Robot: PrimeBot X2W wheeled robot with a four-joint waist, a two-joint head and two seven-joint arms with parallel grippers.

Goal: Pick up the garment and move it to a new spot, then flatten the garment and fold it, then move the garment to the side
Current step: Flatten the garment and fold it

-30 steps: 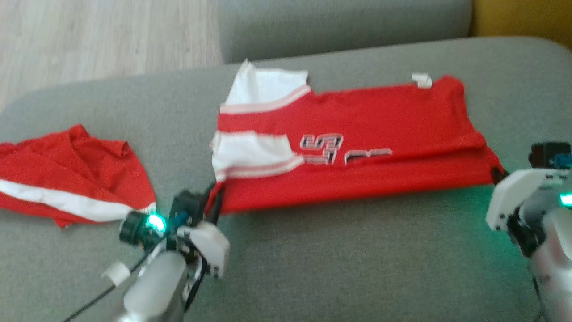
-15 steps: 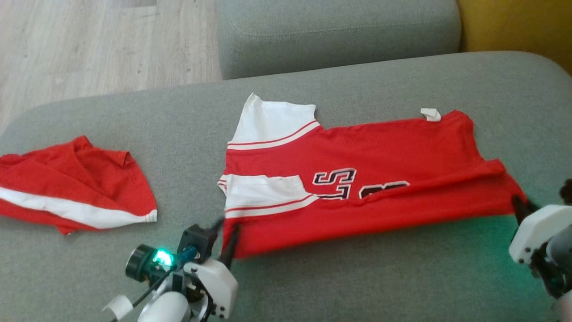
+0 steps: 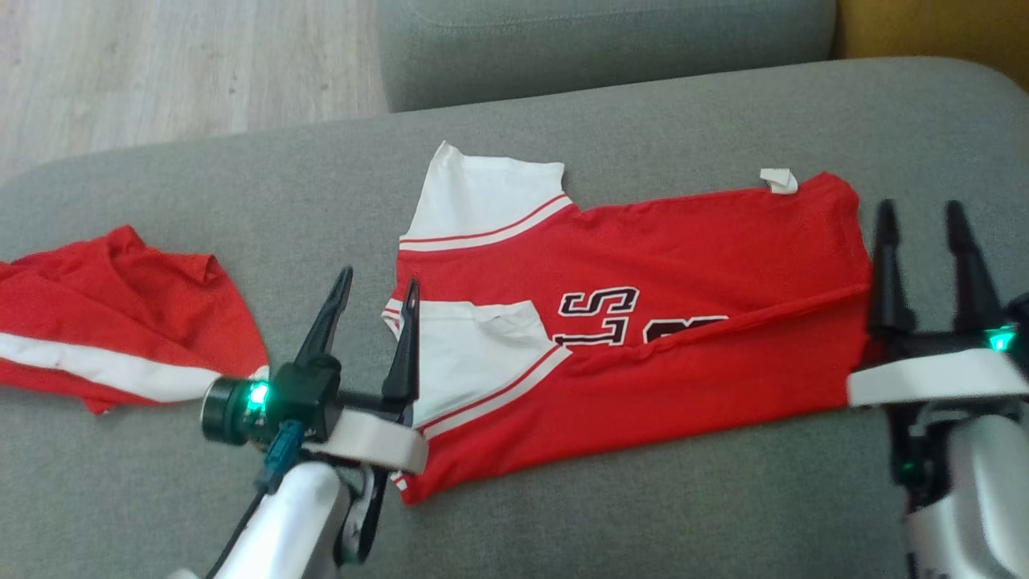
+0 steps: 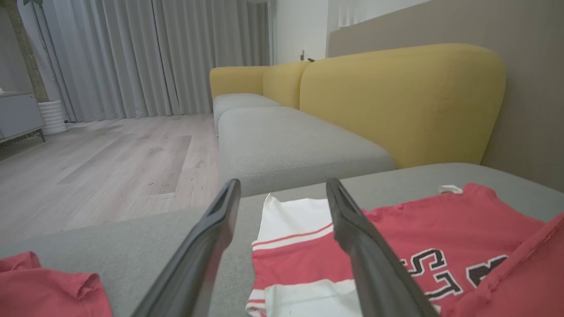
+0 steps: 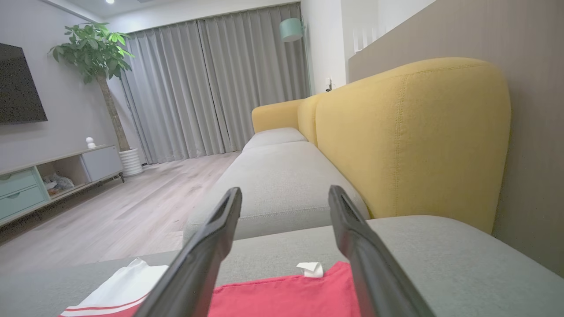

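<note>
- Roughly in the middle of a grey sofa cushion (image 3: 611, 515) lies a red jersey (image 3: 659, 265) with white sleeves. Its length runs left to right, and the sleeves are toward the cushion's left edge.
- Its near long side is folded up over the body, hiding the lower half of the black-and-white lettering (image 3: 599, 310). The folded flap sits crooked, with one corner pointing toward the cushion's near edge.
- A small white tag (image 3: 778, 180) sticks out at the jersey's far right corner.
- The left claw (image 3: 380, 277) is spread wide and pinches nothing. One finger is over the near white sleeve, the other over bare cushion.
- The right claw (image 3: 920, 206) is likewise spread and empty at the jersey's right end, with its inner finger at the cloth's edge. Neither claw touches fabric.
- A second red cloth (image 3: 120, 322) with a white stripe lies crumpled by the cushion's left edge, well apart from the jersey.
- Beyond the far edge are another grey cushion (image 3: 603, 40), a pale wooden floor (image 3: 161, 64) to the left and a yellow backrest (image 4: 396, 101) to the right.
- The folding step appears to be in hand, with one lengthwise fold laid down and both claws free.
- The next move probably calls for fresh grips at the jersey's ends. These could square the crooked flap or bring the sleeve end across, before the jersey is slid aside.
</note>
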